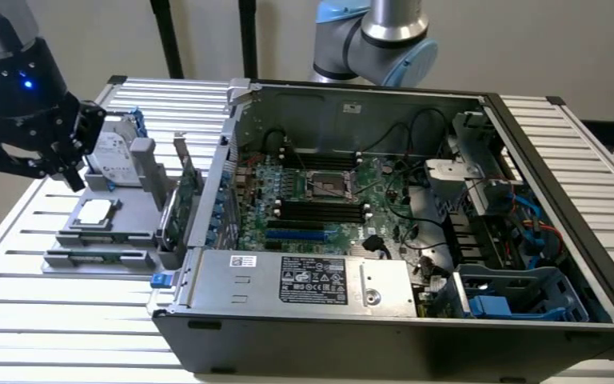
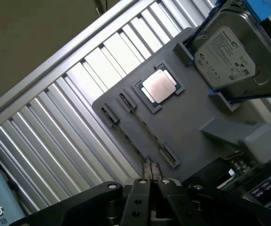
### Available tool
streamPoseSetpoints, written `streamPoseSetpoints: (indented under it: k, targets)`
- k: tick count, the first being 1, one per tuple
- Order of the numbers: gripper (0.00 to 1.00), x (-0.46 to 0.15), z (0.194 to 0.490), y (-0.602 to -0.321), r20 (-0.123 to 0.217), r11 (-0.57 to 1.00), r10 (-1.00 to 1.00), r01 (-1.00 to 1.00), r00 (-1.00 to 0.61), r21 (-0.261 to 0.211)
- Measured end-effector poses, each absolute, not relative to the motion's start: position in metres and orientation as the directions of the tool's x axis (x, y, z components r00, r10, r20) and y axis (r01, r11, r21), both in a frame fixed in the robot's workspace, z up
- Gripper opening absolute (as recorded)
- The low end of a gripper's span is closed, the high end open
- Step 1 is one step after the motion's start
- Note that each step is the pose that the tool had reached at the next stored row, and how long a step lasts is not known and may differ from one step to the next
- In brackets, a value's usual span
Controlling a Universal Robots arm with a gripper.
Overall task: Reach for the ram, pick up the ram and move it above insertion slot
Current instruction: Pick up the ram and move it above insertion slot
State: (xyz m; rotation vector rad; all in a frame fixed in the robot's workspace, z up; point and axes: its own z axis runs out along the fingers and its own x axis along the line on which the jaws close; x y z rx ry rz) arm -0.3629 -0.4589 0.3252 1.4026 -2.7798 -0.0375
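The ram [image 1: 100, 258] lies as a thin green stick in the front groove of a grey parts holder [image 1: 125, 232] at the exterior view's left. In the wrist view the ram [image 2: 139, 138] shows edge-on between small clips on the holder [image 2: 187, 117]. My gripper [image 1: 70, 178] hangs above the holder's far left corner, well clear of the ram. Its fingertips [image 2: 147, 170] press together with nothing between them. The dark memory slots [image 1: 312, 210] sit on the motherboard inside the open computer case [image 1: 414, 320].
On the holder are a square processor chip [image 2: 160, 86] and a hard drive [image 2: 229, 52] in a blue-edged cradle. An upright green expansion card [image 1: 185, 200] stands between holder and case. The slatted metal table [image 1: 61, 320] stretches around them. A second robot arm's base [image 1: 376, 40] is behind the case.
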Motion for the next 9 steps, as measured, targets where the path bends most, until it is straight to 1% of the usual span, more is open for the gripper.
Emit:
streamPoseSetpoints:
  k: [9]
  targets:
    - [0.11,-0.3629,0.322,-0.4589,0.014,0.454,-0.891,-0.89,-0.454,0.034]
